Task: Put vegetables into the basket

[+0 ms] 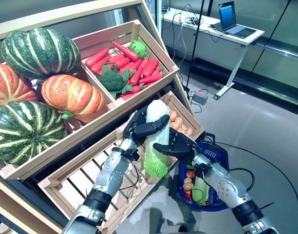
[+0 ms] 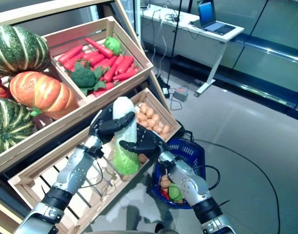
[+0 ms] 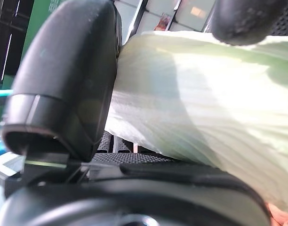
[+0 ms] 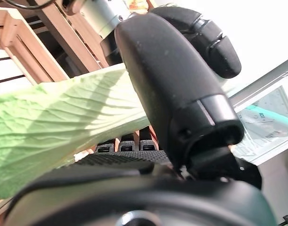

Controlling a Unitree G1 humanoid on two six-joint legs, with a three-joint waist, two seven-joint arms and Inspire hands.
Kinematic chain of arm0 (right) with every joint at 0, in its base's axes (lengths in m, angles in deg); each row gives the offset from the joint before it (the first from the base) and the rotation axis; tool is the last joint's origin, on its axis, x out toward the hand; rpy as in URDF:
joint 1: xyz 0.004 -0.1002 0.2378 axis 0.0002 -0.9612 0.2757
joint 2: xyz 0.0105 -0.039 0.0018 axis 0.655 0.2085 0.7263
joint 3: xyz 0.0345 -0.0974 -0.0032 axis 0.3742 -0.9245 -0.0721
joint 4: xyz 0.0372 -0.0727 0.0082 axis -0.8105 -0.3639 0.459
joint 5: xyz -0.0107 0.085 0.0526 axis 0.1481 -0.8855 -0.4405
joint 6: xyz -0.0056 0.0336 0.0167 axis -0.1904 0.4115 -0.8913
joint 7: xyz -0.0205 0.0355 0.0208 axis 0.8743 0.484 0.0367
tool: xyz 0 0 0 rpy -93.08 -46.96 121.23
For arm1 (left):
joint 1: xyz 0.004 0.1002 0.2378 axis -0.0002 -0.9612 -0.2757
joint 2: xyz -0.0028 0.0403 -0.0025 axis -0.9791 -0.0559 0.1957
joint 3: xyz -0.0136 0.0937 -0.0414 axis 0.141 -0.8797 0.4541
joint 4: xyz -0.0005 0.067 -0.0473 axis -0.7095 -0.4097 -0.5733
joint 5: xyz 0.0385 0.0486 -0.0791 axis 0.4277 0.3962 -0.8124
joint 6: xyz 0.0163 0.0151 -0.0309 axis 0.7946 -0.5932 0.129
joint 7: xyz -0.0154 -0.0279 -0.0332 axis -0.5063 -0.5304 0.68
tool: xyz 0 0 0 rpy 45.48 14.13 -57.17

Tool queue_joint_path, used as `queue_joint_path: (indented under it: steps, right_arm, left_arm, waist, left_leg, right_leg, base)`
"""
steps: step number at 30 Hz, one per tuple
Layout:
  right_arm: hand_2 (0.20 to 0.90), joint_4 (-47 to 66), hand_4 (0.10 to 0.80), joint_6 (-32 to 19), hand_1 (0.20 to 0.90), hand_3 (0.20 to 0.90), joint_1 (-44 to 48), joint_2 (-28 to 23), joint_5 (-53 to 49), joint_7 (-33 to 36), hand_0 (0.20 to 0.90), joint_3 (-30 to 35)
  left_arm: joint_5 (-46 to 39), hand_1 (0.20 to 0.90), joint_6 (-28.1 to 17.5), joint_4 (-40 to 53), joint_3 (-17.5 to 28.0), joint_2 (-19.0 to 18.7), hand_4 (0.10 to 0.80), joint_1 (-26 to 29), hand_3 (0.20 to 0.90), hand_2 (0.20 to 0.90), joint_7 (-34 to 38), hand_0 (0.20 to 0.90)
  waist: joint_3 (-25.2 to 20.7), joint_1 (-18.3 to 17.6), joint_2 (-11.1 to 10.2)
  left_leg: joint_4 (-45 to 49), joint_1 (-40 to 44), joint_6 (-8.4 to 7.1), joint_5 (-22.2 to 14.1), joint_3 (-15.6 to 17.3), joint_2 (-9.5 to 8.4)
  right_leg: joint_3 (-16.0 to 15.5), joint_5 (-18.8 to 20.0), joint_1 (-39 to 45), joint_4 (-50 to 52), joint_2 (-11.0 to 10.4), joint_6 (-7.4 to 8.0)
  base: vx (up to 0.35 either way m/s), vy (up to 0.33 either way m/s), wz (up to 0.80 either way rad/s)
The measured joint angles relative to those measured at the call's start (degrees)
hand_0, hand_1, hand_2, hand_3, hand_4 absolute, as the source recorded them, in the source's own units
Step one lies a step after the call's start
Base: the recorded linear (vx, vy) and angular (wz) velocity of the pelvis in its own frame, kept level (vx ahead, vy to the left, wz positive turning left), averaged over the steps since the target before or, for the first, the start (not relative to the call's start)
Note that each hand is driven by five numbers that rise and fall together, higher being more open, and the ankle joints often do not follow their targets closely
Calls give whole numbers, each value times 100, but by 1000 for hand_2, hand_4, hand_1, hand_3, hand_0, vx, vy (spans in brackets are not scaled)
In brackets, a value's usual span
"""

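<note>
fingers (image 1: 150, 127) of both hands around cabbage (image 1: 156, 146)

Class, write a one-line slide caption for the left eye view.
Both hands, left and right, grip a napa cabbage beside the blue basket.

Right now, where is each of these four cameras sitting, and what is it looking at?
Left eye view: on the head, looking down at the crates, the cabbage, the blue basket; both arms show.
Right eye view: beside it, same scene, slightly shifted.
Left wrist view: on the left wrist; the left hand grips the cabbage's pale end.
Right wrist view: on the right wrist; the right hand grips its green end.
All four share the cabbage.
</note>
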Motion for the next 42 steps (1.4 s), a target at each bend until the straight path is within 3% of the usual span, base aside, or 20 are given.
queue_joint_path:
  steps: [16,33,34,42]
  right_arm:
    - [900,-534,800,278,900,900,-36,54,16,-16,900,-366]
    - [900,-1121,800,136,900,900,99,434,0,316,900,-529]
    - [300,-1121,400,78,300,300,99,435,-1,344,300,-559]
    - [300,-999,400,-177,300,300,99,393,12,435,300,-782]
  left_arm:
    - [-183,300,1,168,-264,-1,400,-148,300,300,-167,300]
    - [-182,300,92,211,-366,-26,400,-147,300,300,-118,300]
    - [-183,300,93,219,-363,-26,400,-147,300,300,-108,300]
    - [-210,300,189,262,-268,-28,400,-147,300,300,-55,300]
  waist:
    - [-208,4,-90]
    - [-212,98,-88]
    - [-212,103,-88]
    - [-212,154,-87]
  left_leg:
    - [1,8,-2,1,10,-1]
    - [7,35,-9,13,-85,0]
    - [7,33,-9,15,-92,-1]
    - [3,7,-7,36,-132,-5]
  right_leg:
    - [7,9,6,0,-3,1]
    - [-47,8,66,-1,-8,-1]
    - [-48,8,66,-1,-8,-2]
    - [-49,8,58,-2,-15,-2]
  base:
    - [1,0,0]
    - [1,0,1]
    - [0,0,0]
    - [-1,0,2]
